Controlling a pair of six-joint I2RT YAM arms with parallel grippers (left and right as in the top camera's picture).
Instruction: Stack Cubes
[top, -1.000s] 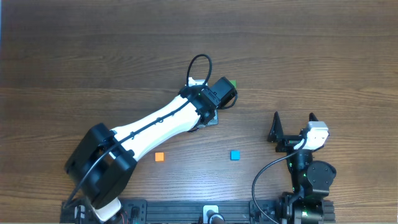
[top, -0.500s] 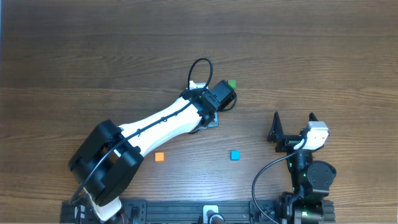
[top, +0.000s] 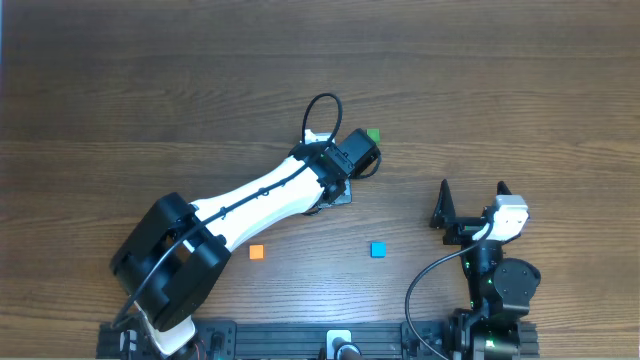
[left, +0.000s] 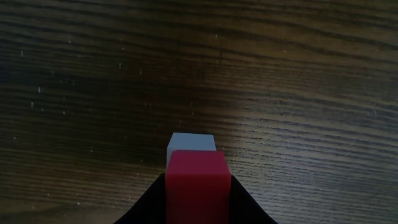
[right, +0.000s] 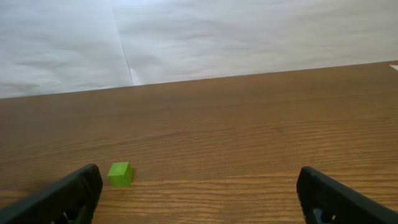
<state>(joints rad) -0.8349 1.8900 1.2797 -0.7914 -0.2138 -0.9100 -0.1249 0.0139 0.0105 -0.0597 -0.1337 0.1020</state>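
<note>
Over the past second the left arm (top: 260, 195) has swung slightly, its shoulder nearer the middle of the dark brown wooden tabletop (top: 150, 80) and its wrist a touch closer to the near edge, so more of the small bright green cube (top: 373, 134) now shows beside it. In the last half second nothing has shifted.

The left gripper (left: 198, 208) is closed on a small red cube (left: 198, 180), one dark finger pressed against each side face. Directly past the red cube sits a pale grey cube (left: 191, 142), lined up with it. The red cube seems to rest on or just above the grey one, though contact cannot be made out. Both lie around the middle of the tabletop, with the green cube just beyond the wrist toward the far edge.

The right gripper (top: 470, 203) hangs above the tabletop close to the near edge on the right side, its fingers spread wide with nothing between them. It faces the far edge.

A small orange cube (top: 257, 252) and a small blue cube (top: 378, 249) lie well apart from each other near the near edge, the orange one just beside the left arm.
</note>
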